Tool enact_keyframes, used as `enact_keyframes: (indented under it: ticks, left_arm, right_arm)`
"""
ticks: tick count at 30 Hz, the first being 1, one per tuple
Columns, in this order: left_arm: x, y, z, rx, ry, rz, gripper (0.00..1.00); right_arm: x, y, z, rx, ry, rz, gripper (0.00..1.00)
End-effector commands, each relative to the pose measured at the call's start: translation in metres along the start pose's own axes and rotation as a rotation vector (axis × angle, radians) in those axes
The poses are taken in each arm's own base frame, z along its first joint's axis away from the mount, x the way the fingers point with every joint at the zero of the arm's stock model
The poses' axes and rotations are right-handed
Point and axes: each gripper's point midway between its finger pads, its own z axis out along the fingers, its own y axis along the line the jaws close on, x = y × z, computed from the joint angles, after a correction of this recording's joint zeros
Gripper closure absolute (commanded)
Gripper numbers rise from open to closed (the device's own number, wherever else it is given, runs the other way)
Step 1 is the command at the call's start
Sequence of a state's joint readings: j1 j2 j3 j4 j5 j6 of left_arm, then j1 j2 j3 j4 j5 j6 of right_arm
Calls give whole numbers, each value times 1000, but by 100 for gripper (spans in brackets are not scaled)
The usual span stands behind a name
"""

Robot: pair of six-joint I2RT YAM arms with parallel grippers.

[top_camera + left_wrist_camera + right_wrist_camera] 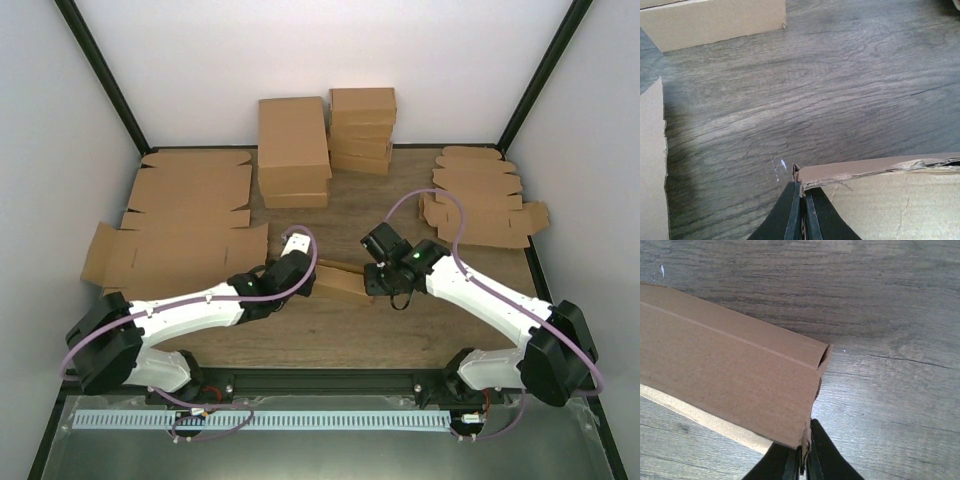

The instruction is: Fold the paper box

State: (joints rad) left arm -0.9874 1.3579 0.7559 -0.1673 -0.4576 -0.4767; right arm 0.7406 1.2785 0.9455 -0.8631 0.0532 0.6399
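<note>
Top external: paper box (340,284) mid-fold
Left gripper (801,195) and right gripper (804,457) pinch its opposite ends; next, probably, press a flap shut

Both arms stretch inward and low, elbows out. The left pincer (312,272) and right pincer (372,284) face each other, each with its fingers pinched tight on one end of the paper box (340,284).

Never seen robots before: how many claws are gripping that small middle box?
2. The left gripper pinches the paper box at its left end, the right gripper its right end; none appears hidden.
</note>
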Motion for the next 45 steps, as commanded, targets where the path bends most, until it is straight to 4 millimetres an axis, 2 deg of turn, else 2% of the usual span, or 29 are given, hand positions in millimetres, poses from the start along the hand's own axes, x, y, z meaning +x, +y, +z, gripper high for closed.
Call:
enact_keyframes:
  ticks: [1, 10, 16, 26, 29, 31, 32, 45]
  left_arm:
    - [4, -15, -1, 29, 26, 23, 95]
    - [4, -24, -1, 9, 18, 61, 95]
    - [4, -31, -1, 17, 16, 68, 95]
    - [2, -34, -2, 24, 12, 71, 94]
    - [2, -34, -2, 24, 11, 71, 95]
    - [3, -35, -2, 24, 11, 75, 95]
    - [3, -35, -2, 24, 12, 75, 95]
    - [5, -41, -1, 31, 12, 87, 95]
  right_arm:
    - [-19, 21, -16, -83, -47, 34, 96]
    - [-23, 30, -21, -103, -28, 56, 98]
    - [-26, 39, -21, -135, -16, 82, 89]
    - [-28, 42, -22, -156, -24, 111, 85]
    - [-28, 43, -23, -161, -23, 120, 87]
    - [-29, 43, -24, -166, -26, 127, 98]
    - [-29, 44, -24, -169, -28, 128, 99]
    - [-31, 55, -27, -224, -10, 150, 99]
